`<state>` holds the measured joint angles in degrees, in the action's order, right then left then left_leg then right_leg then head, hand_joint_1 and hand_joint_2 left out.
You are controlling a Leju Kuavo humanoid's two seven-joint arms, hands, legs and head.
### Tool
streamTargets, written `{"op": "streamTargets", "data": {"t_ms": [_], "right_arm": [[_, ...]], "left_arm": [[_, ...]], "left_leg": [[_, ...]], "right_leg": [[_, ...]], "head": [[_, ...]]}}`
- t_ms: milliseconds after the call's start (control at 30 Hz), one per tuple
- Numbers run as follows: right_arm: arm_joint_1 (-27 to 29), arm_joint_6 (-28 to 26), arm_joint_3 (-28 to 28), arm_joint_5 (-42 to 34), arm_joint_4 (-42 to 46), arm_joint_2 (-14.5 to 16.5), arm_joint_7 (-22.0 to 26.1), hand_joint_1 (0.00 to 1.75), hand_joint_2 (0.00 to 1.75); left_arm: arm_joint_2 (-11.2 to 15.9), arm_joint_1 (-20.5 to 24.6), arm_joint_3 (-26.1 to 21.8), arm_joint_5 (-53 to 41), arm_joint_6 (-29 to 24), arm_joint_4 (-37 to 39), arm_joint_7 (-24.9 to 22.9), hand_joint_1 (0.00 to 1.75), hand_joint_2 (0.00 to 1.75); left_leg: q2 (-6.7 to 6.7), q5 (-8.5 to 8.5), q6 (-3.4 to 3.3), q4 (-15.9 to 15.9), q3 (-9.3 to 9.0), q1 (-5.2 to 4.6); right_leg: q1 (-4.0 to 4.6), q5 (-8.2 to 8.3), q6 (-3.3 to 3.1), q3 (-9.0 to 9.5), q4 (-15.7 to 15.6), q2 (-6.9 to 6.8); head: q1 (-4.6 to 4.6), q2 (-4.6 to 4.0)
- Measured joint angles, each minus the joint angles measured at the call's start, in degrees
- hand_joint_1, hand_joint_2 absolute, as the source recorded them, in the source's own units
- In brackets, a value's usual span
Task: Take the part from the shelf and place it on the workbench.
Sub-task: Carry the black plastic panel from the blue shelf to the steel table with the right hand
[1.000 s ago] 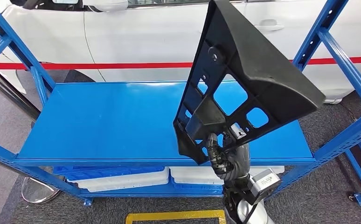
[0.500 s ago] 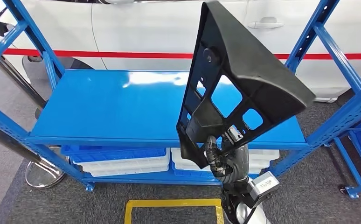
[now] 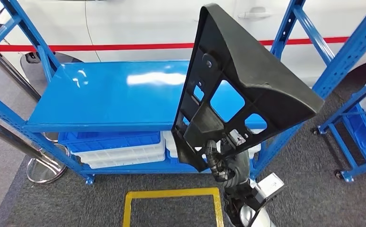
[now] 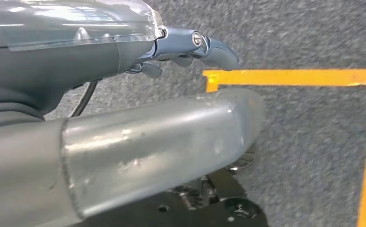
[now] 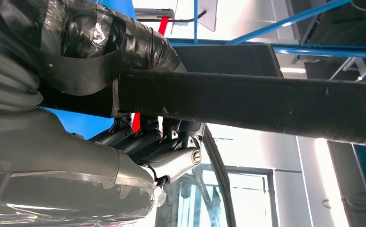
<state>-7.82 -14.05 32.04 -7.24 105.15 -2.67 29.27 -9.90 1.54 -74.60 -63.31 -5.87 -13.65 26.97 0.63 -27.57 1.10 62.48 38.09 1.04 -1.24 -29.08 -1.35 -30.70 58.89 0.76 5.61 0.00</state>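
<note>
The part is off the shelf and up in the robot's hand.

The right hand [image 3: 226, 158], low in the middle of the head view, has its fingers wrapped tight around the bottom edge of the big black part [image 3: 238, 90]. The part stands tall in the air, in front of the blue shelf [image 3: 110, 94]. The left hand [image 4: 190, 47] hangs down over the grey floor with fingers open and nothing in it. The picking up looks done. No worktop can be seen, so carrying the part there and putting it down is left.
</note>
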Motion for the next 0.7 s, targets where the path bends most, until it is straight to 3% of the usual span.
{"op": "streamTargets", "data": {"t_ms": [67, 100, 133, 167, 233, 300, 333, 367, 400, 433, 467, 533, 567, 600, 633, 667, 700], "right_arm": [[0.07, 0.24, 0.00, -0.22, 0.01, 0.08, 0.06, 1.75, 1.75], [0.15, 0.29, 0.00, -0.30, 0.01, 0.09, 0.08, 1.75, 1.75], [0.23, 0.32, 0.00, -0.36, 0.00, 0.09, 0.09, 1.75, 1.75], [0.30, 0.33, 0.00, -0.40, -0.01, 0.09, 0.10, 1.75, 1.75], [0.36, 0.39, 0.00, -0.45, -0.01, 0.10, 0.13, 1.75, 1.75], [0.35, 0.47, 0.00, -0.52, -0.01, 0.22, 0.18, 1.75, 1.75], [0.35, 0.51, 0.00, -0.54, -0.01, 0.30, 0.21, 1.75, 1.75], [0.36, 0.53, 0.00, -0.56, -0.01, 0.37, 0.24, 1.75, 1.75], [0.40, 0.53, -0.02, -0.56, -0.01, 0.39, 0.27, 1.75, 1.75], [0.47, 0.53, -0.07, -0.56, -0.03, 0.37, 0.28, 1.75, 1.75], [0.52, 0.53, -0.11, -0.57, -0.05, 0.35, 0.27, 1.75, 1.75], [0.55, 0.54, -0.20, -0.60, -0.14, 0.33, 0.25, 1.75, 1.75], [0.53, 0.56, -0.21, -0.62, -0.21, 0.33, 0.23, 1.75, 1.75], [0.54, 0.58, -0.22, -0.66, -0.31, 0.33, 0.22, 1.75, 1.75], [0.56, 0.59, -0.22, -0.70, -0.42, 0.32, 0.21, 1.75, 1.75], [0.58, 0.59, -0.22, -0.75, -0.54, 0.32, 0.21, 1.75, 1.75], [0.59, 0.59, -0.25, -0.81, -0.61, 0.31, 0.20, 1.75, 1.75]], "left_arm": [[-0.02, 0.03, 0.00, -0.07, 0.00, 0.01, 0.00, 0.00, 0.00], [-0.01, 0.06, 0.00, -0.08, 0.00, 0.01, 0.00, 0.00, 0.00], [0.00, 0.09, 0.00, -0.07, 0.01, 0.01, 0.00, 0.00, 0.00], [0.01, 0.12, 0.00, -0.07, 0.01, 0.01, 0.00, 0.00, 0.00], [0.08, 0.16, 0.00, -0.08, 0.05, 0.01, 0.01, 0.00, 0.00], [0.27, 0.16, -0.01, -0.13, 0.09, -0.01, 0.02, 0.00, 0.00], [0.36, 0.16, -0.02, -0.13, 0.11, -0.01, 0.04, 0.00, 0.00], [0.39, 0.18, -0.03, -0.14, 0.12, -0.01, 0.04, 0.00, 0.00], [0.35, 0.21, -0.04, -0.13, 0.13, 0.00, 0.04, 0.00, 0.00], [0.34, 0.29, -0.05, -0.12, 0.13, 0.01, 0.02, 0.00, 0.00], [0.32, 0.37, -0.05, -0.12, 0.14, 0.01, 0.00, 0.00, 0.00], [0.33, 0.36, -0.07, -0.14, 0.15, 0.01, -0.04, 0.00, 0.00], [0.33, 0.27, -0.07, -0.14, 0.15, 0.01, -0.05, 0.00, 0.00], [0.35, 0.20, -0.08, -0.15, 0.17, 0.01, -0.07, 0.00, 0.00], [0.36, 0.18, -0.08, -0.16, 0.20, 0.01, -0.07, 0.00, 0.00], [0.37, 0.22, -0.09, -0.16, 0.26, 0.01, -0.06, 0.00, 0.00], [0.37, 0.28, -0.09, -0.16, 0.33, 0.01, -0.05, 0.00, 0.00]], "left_leg": [[-0.07, -5.74, 0.13, 6.83, 1.78, 0.01], [-0.08, -7.14, 0.07, 10.06, 2.24, -0.02], [-0.12, -7.09, -0.14, 11.95, 1.97, -0.10], [-0.26, -5.91, -0.53, 12.00, 0.80, -0.25], [-1.90, -3.04, -2.01, 6.50, -4.29, -0.76], [-4.79, -3.18, -3.53, -1.94, -10.35, -1.29], [-5.71, -3.67, -3.90, -4.70, -12.10, -1.51], [-5.70, -3.92, -4.00, -6.24, -12.87, -1.67], [-5.03, -3.39, -3.92, -6.81, -12.77, -1.62], [-4.18, -2.61, -4.05, -7.32, -12.57, -1.54], [-3.25, -1.81, -4.26, -7.84, -12.23, -1.40], [-1.24, -0.30, -4.59, -8.36, -11.06, -1.25], [-0.29, 0.26, -4.70, -8.29, -10.21, -1.29], [0.72, 0.77, -4.63, -8.08, -9.34, -1.30], [1.71, 1.26, -4.48, -7.77, -8.37, -1.27], [2.65, 1.68, -4.26, -7.32, -7.34, -1.20], [3.53, 2.01, -4.00, -6.75, -6.26, -1.11]], "right_leg": [[0.23, 1.42, -0.37, -1.79, 0.07, 0.53], [0.41, 2.14, -0.43, -2.75, 0.12, 0.87], [0.61, 2.85, -0.45, -3.70, 0.17, 1.25], [0.82, 3.57, -0.44, -4.64, 0.21, 1.73], [1.15, 4.96, -0.37, -6.20, 0.23, 2.88], [1.36, 6.29, -0.03, -7.15, 0.16, 4.06], [1.24, 6.96, 0.26, -7.38, -0.02, 4.66], [1.14, 7.66, 0.65, -7.51, -0.30, 5.33], [1.06, 8.35, 1.04, -7.59, -0.69, 5.94], [1.09, 8.30, 1.33, -7.85, -0.74, 5.58], [1.21, 7.15, 1.53, -8.31, -0.08, 4.50], [1.09, 1.71, 1.86, -9.87, 4.49, 1.17], [0.84, -1.20, 2.16, -10.70, 8.09, 0.22], [0.50, -2.87, 2.56, -11.34, 11.73, -0.22], [0.19, -2.96, 2.97, -11.52, 14.60, -0.42], [-0.10, -1.63, 3.37, -10.95, 15.90, -0.59], [-0.39, 0.26, 3.72, -9.39, 15.31, -0.94]], "head": [[0.00, 0.00], [0.00, 0.00], [0.01, 0.00], [0.01, 0.00], [0.01, 0.00], [0.01, 0.00], [0.01, 0.00], [0.01, 0.00], [0.01, 0.00], [0.00, 0.00], [0.02, 0.00], [0.04, 0.00], [0.05, 0.00], [0.04, 0.00], [0.03, 0.00], [0.04, 0.00], [0.03, 0.00]]}}
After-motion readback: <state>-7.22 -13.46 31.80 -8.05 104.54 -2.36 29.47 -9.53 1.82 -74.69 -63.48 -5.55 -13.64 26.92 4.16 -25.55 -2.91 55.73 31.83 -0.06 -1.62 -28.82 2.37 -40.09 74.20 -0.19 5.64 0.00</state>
